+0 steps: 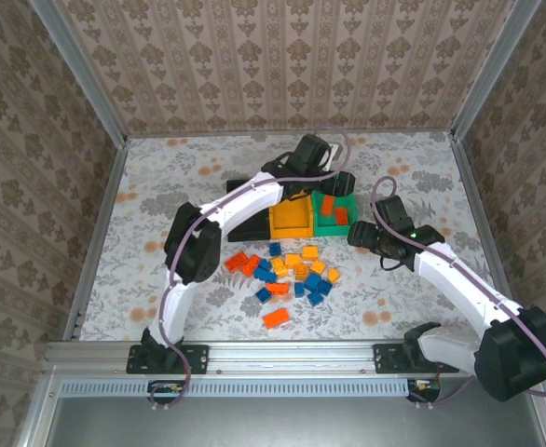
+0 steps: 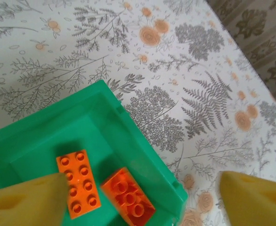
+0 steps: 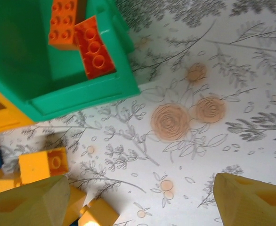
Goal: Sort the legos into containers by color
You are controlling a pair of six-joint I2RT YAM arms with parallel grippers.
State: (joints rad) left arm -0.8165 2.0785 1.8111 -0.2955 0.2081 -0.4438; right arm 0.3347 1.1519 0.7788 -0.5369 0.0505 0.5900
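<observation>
Our left gripper (image 2: 140,200) hangs open, empty, over the green bin (image 2: 128,127) holding two red-orange legos (image 2: 79,183). Our right gripper (image 3: 140,202), open too, next needs the pile (image 1: 292,275) at eight o'clock.

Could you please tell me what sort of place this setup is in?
Probably a purpose-built robot test cell rather than a home: aluminium framing encloses wallpaper-patterned panels, the left arm and right arm are bolted to a metal rail, and legos lie beside containers on the tabletop.

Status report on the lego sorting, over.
Left hand open at edge of green bin. Right hand open near brick pile. Two orange bricks in green bin.
</observation>
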